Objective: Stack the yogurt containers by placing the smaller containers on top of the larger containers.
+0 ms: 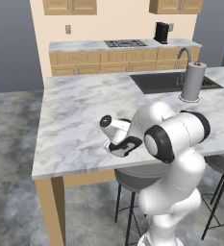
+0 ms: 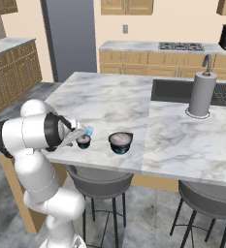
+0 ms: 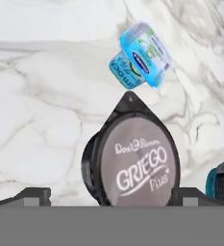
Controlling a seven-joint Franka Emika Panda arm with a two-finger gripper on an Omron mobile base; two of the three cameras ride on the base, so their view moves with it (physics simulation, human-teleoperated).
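Clearly we are lined up on the small dark tub (image 3: pixel 132 153), which sits on the marble surface (image 3: pixel 36 72) between our two finger tips, grey lid up and ready to be grasped. Our jaws stand fully open and hold nothing. Just beyond it lies the tiny pale-blue cup (image 3: pixel 141 56), tipped on its side. The wider dark-blue tub (image 2: pixel 120 142) stands near to one side, upright, so it can take a smaller tub on top.
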